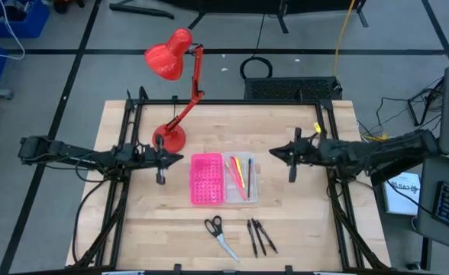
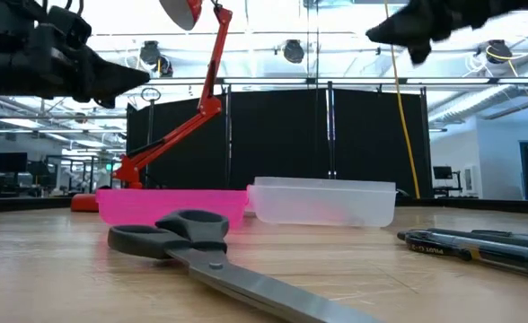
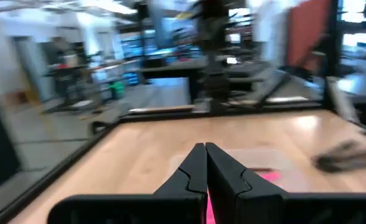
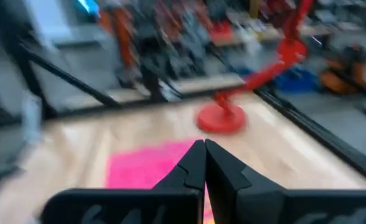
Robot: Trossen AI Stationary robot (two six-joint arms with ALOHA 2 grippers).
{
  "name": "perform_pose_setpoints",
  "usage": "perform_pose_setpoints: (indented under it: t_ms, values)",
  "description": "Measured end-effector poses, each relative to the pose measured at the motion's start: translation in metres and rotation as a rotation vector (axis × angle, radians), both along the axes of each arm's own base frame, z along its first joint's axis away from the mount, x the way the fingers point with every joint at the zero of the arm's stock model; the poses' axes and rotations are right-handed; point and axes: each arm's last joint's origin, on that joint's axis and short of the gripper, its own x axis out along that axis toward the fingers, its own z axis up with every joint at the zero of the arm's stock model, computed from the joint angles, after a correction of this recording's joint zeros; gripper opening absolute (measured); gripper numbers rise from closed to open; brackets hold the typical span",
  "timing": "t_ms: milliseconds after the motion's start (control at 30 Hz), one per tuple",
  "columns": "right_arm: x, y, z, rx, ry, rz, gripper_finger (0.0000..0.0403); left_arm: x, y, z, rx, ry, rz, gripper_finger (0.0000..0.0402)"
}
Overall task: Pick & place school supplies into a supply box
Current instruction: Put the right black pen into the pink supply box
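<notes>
Robotics lab: framed workbench (image 1: 133, 221), ceiling lights (image 2: 293, 49).

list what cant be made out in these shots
- High view: how many pens lie in the clear tray; they overlap and are too small.
- Low view: tray contents, hidden by its frosted wall.
- Low view: the pens on the table, cut off by the right edge.
- Left wrist view: a dark blurred thing.

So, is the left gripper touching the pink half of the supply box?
Apart. In the high view the left gripper, shut and empty, stops short of the pink half, with bare table between them.
</notes>
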Motion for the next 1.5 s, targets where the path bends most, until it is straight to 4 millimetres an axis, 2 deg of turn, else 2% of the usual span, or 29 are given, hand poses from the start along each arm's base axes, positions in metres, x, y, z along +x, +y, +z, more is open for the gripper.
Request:
perform_pose_setpoints:
  t_ms: [133,200,300,433,533,667,800,900,1033,1133,1333,1500]
  values:
    - [0.015,0.025,0.042,0.018,0.230,-0.078,0.0000,0.000,0.007,0.000,0.028,0.002,0.137,0.0006]
    - [0.024,0.038,0.054,0.058,0.349,-0.129,0.0000,-0.001,0.010,0.002,0.071,-0.012,0.179,0.0006]
    - [0.039,0.058,0.061,0.148,0.498,-0.227,0.0000,-0.001,0.014,0.001,0.086,0.010,0.236,0.0006]
    - [0.057,0.094,0.060,0.336,0.650,-0.288,0.0000,-0.002,0.018,-0.006,0.111,0.093,0.290,0.0008]
    - [0.071,0.129,0.043,0.461,0.789,-0.305,0.0000,-0.002,0.019,-0.008,0.106,0.105,0.307,0.0014]
    - [0.078,0.170,0.013,0.550,0.866,-0.364,0.0000,-0.002,0.019,-0.007,0.035,0.082,0.303,0.0020]
    - [0.078,0.200,-0.022,0.613,0.854,-0.533,0.0000,-0.002,0.019,-0.007,-0.067,0.059,0.296,0.0020]
    - [0.079,0.216,-0.045,0.636,0.875,-0.570,0.0009,-0.002,0.017,-0.008,-0.098,0.058,0.256,0.0021]
    - [0.085,0.233,-0.070,0.675,0.954,-0.548,0.0049,-0.001,0.015,-0.008,-0.083,0.069,0.163,0.0021]
    - [0.090,0.239,-0.082,0.719,0.991,-0.532,0.0092,-0.001,0.014,-0.008,-0.052,0.075,0.140,0.0021]
    - [0.100,0.245,-0.088,0.815,1.016,-0.475,0.0168,-0.001,0.014,-0.008,-0.009,0.078,0.140,0.0021]
    - [0.097,0.243,-0.090,0.786,1.038,-0.515,0.0176,-0.001,0.014,-0.008,0.025,0.082,0.149,0.0021]
